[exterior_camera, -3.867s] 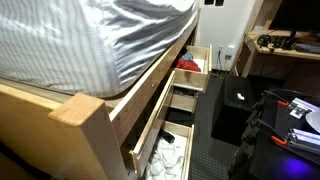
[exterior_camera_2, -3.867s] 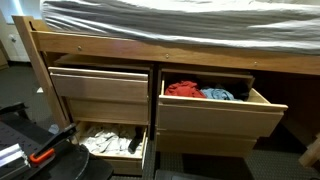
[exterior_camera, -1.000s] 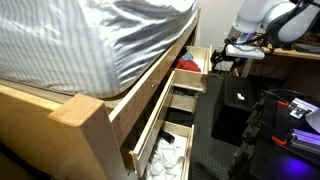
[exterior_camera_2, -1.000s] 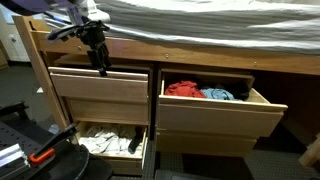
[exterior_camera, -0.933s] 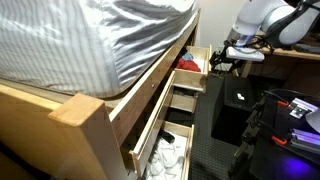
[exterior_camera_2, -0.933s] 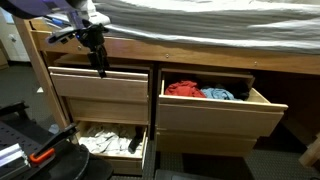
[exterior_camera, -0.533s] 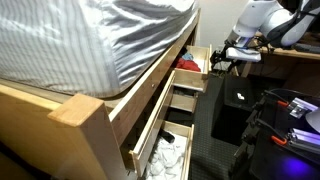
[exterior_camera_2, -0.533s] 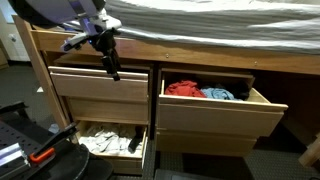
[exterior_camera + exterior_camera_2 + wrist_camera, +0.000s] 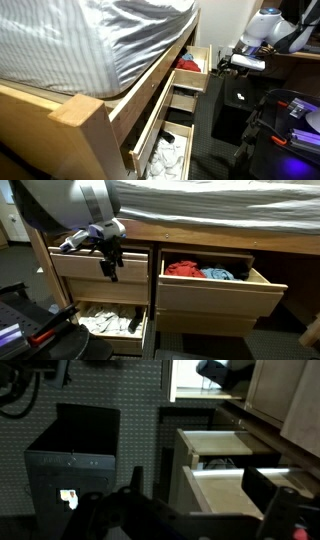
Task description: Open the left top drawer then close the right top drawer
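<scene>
The left top drawer (image 9: 100,264) is a pale-wood drawer under the bed, standing partly out in both exterior views (image 9: 184,96). The right top drawer (image 9: 215,288) is pulled out, with red and blue items (image 9: 198,271) inside; it is the far drawer in an exterior view (image 9: 193,60). My gripper (image 9: 108,268) hangs in front of the left top drawer's front, fingers pointing down, holding nothing. It also shows in an exterior view (image 9: 228,63). In the wrist view my gripper (image 9: 205,500) is open, its dark fingers (image 9: 134,482) apart with pale drawer wood between them.
The lower left drawer (image 9: 112,322) is open with white rounded items, also seen in an exterior view (image 9: 165,155). A black cabinet (image 9: 236,106) stands on the floor opposite the bed and shows in the wrist view (image 9: 75,445). A desk with gear (image 9: 290,50) is behind the arm.
My gripper has come down from higher up and moved right, to in front of the left top drawer. The drawers have not moved.
</scene>
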You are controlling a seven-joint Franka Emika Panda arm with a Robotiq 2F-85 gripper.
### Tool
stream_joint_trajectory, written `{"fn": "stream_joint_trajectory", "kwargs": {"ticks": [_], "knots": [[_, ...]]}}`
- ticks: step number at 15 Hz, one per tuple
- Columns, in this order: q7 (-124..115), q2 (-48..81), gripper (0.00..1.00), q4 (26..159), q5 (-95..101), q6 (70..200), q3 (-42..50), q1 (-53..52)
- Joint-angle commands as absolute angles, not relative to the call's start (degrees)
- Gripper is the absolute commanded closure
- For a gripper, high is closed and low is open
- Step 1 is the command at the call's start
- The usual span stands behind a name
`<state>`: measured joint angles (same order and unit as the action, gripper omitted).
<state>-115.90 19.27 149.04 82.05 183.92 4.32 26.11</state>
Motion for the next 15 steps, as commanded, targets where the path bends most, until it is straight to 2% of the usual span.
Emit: {"fn": "stream_joint_trajectory", "kwargs": {"ticks": [1, 6, 8, 15], "knots": [[-114.98, 22.11, 0.00, 148.96, 83.26, 184.39, 5.32, 26.69], [-112.93, 27.95, 0.00, 147.66, 84.19, 184.98, 6.64, 27.94], [-113.61, 32.64, 0.00, 143.52, 80.40, 183.37, 3.30, 26.07], [-124.51, 39.21, 0.00, 119.94, 83.32, 176.13, -1.75, 6.32]]}}
